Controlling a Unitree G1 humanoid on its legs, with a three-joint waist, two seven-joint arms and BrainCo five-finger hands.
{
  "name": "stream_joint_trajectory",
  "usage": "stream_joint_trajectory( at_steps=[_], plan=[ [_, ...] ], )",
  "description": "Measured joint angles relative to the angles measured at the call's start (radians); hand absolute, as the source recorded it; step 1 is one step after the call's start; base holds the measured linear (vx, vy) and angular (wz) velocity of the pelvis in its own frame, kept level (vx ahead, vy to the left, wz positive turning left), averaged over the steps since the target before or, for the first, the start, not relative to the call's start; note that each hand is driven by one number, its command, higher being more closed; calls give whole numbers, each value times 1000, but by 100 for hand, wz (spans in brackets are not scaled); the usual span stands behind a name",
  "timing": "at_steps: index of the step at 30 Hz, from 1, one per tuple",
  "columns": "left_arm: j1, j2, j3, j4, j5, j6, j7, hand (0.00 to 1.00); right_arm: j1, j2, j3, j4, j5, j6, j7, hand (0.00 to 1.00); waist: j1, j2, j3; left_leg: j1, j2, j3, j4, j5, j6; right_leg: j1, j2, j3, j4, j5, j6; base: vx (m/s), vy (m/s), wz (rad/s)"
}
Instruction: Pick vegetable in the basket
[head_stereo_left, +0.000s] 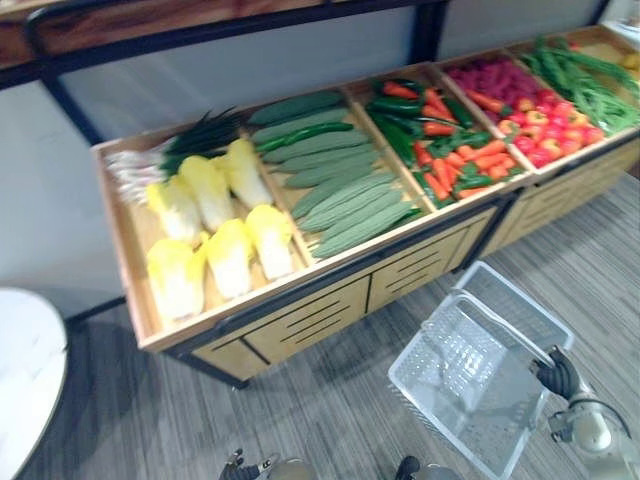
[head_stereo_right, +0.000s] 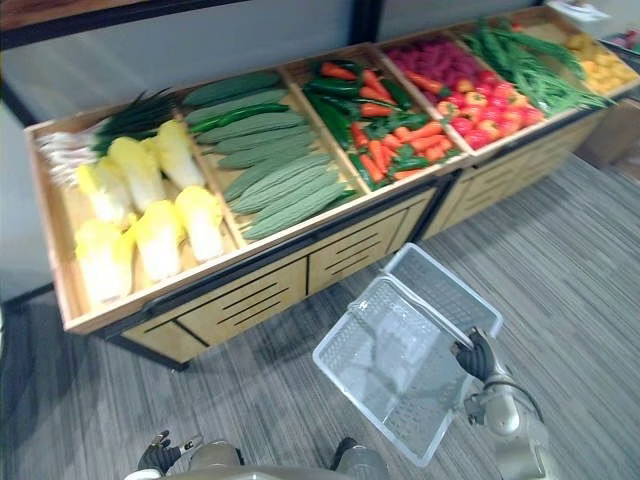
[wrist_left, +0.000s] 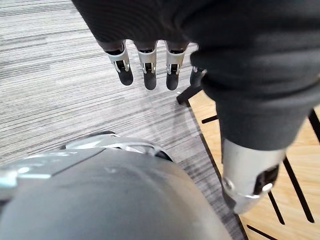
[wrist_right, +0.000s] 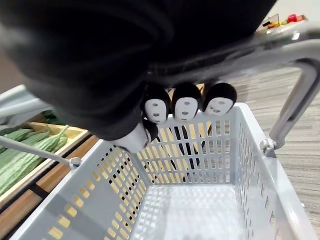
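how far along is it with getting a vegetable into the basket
Done: the right hand has its fingers curled round the handle of the basket. In hand: no vegetable; the left hand hangs open and low. Left: the picking itself, since the basket is empty and the cucumbers and other vegetables lie in their bins.

Left hand (wrist_left: 147, 62) with slim silver fingers (wrist_left: 120, 59) ending in glossy dark tips, back under a dark ribbed cover (wrist_left: 235, 55), thumb (wrist_left: 246, 182) a silver-grey cylinder with a dark inset, right hand (wrist_right: 186, 106) alike, rounded dark fingertips (wrist_right: 156, 108) with pale silver faces, silver-grey forearm (head_stereo_right: 512, 418).
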Motion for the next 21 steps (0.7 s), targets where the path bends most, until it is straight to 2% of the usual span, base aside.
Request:
stream_joint_trajectory(
  at_steps=[2, 4, 6, 11, 14, 15, 16, 17, 18, 19, 20, 21],
  plan=[
    [-10, 2, -12, -6, 8, 0, 3, 0, 23, 18, -36, 31, 0, 5, -16, 100, -10, 9, -6, 17, -47, 2, -135, 21, -32, 2, -10, -65, -12, -4, 7, -13, 106, 131],
    [-11, 6, -13, -5, 18, 7, 5, 0, 19, 34, -43, 91, -1, 19, -19, 100, -3, 12, -6, 19, -74, -45, -233, 42, -37, 3, -15, -113, -21, 5, 20, -49, 137, 100],
    [-6, 6, -13, -5, 38, 13, 8, 0, 19, 45, -43, 132, -1, 24, -19, 100, 19, 10, -7, 23, -102, -58, -272, 66, -24, 9, -30, -118, -32, 16, 36, -59, 92, 48],
    [13, 5, -13, 14, 38, 13, 22, 0, -18, 53, -44, 202, 2, 24, -28, 100, 34, 38, -12, 34, -153, -78, -330, 94, -1, 3, -60, -118, -37, 35, 56, -49, 123, 11],
    [14, 5, -20, 20, 37, 13, 22, 0, -65, 65, -65, 258, 10, 22, -46, 100, 39, 18, 1, 57, -190, -52, -356, 78, 7, -37, -122, -84, 48, -1, 79, -19, 108, -15],
    [19, 6, -20, 36, 37, 13, 22, 0, -76, 68, -76, 299, 18, 25, -56, 100, 41, 1, 6, 89, -207, -43, -355, 58, 11, -30, -151, -61, 85, -17, 98, 7, 89, -31],
    [34, 6, -20, 40, 37, 13, 21, 0, -85, 67, -83, 336, 41, 30, -64, 100, 40, -9, 7, 113, -225, -39, -357, 38, 16, -33, -175, -22, 151, -18, 101, 12, 63, -31],
    [36, 7, -20, 45, 37, 14, 21, 0, -89, 67, -95, 352, 42, 30, -71, 100, 35, -8, 9, 124, -228, -38, -356, 33, 20, -47, -182, 20, 192, -15, 103, 15, 79, -8],
    [37, 15, -20, 42, 37, 12, 21, 0, -106, 69, -127, 385, 75, 33, -86, 100, 22, -8, 9, 128, -220, -51, -354, 29, 19, -88, -172, 127, 269, 28, 97, 66, 64, 22],
    [34, 31, -18, 36, 35, 11, 21, 0, -118, 70, -145, 429, 108, 34, -85, 100, 8, -5, 11, 128, -199, -73, -356, 29, 19, -124, -139, 208, 320, 84, 84, 82, 46, 28],
    [28, 38, -11, 35, 34, 12, 21, 0, -121, 72, -153, 446, 123, 33, -86, 100, 6, 7, 12, 137, -184, -80, -356, 30, 19, -141, -123, 234, 335, 103, 79, 113, -3, 21],
    [20, 46, 9, 31, 33, 11, 25, 0, -122, 88, -177, 473, 149, 34, -85, 100, 7, 3, 22, 133, -163, -95, -354, 30, 19, -143, -88, 274, 320, 94, 66, 103, -50, 24]
  ],
)
